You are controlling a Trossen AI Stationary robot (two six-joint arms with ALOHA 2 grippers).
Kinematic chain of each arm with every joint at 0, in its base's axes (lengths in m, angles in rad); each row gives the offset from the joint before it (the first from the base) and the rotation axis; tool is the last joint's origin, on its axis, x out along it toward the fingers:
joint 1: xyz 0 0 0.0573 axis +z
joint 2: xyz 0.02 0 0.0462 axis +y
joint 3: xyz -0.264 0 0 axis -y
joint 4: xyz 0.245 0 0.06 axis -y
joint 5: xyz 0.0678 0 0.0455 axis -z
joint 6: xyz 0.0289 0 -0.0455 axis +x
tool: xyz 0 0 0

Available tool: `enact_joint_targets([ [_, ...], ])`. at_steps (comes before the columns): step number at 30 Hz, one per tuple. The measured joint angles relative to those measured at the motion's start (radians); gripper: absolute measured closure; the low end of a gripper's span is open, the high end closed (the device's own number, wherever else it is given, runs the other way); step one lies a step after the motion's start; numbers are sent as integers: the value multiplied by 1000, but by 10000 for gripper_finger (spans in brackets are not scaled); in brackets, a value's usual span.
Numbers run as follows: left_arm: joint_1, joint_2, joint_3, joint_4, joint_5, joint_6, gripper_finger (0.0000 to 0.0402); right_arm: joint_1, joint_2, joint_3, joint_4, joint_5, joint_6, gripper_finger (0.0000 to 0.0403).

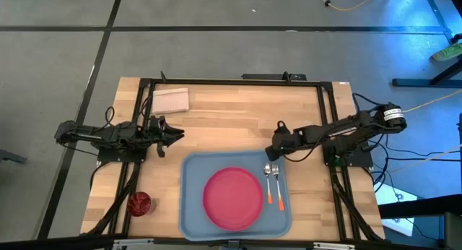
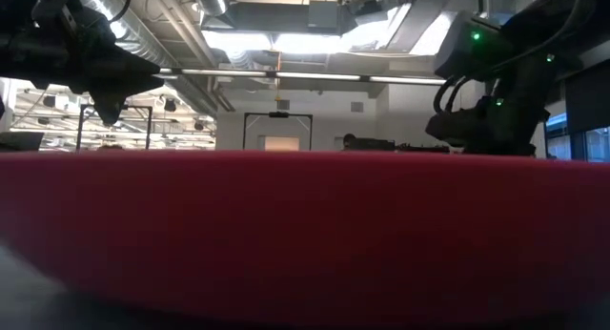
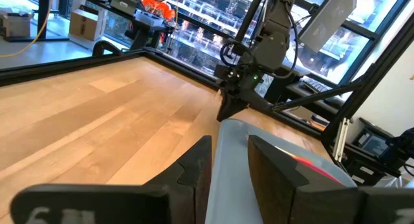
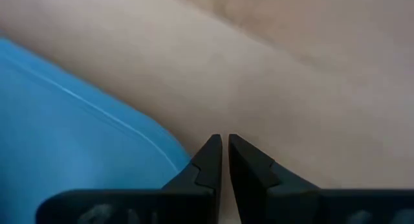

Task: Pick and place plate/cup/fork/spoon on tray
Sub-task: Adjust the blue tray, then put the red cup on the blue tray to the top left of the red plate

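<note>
The light-blue tray [image 1: 189, 207] lies at the table's near middle. The pink-red plate [image 1: 232, 198] lies flat on it and fills the low view [image 2: 305, 235]. Two silver utensils with orange handles [image 1: 271, 182], the fork and the spoon, lie side by side on the tray right of the plate; the spoon is the left one. The dark red cup [image 1: 139, 203] stands on the table near the near left corner. My left gripper [image 1: 179, 134] hovers left of the tray's far left corner, narrowly open and empty [image 3: 229, 146]. My right gripper [image 1: 273, 153] is shut and empty by the tray's far right corner [image 4: 225, 141].
A pale folded cloth [image 1: 170, 100] lies at the table's far left. Black frame rails [image 1: 231, 82] run along the table's far edge and sides. Bare wood lies between the two grippers, beyond the tray. A person in orange [image 3: 158, 7] shows far behind the table.
</note>
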Motion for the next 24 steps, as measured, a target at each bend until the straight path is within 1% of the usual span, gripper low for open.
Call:
enact_joint_targets([
  [3, 0, 0, 0, 0, 0, 0, 308, 14, 0, 0, -1, -38, 2, 368],
  [14, 0, 0, 0, 0, 0, 0, 308, 21, 0, 0, -21, -90, -2, 368],
  [17, 0, 0, 0, 0, 0, 0, 308, 21, 0, 0, -39, -66, -10, 368],
  [24, 0, 0, 0, 0, 0, 0, 308, -30, -29, 29, -62, 15, -115, 368],
])
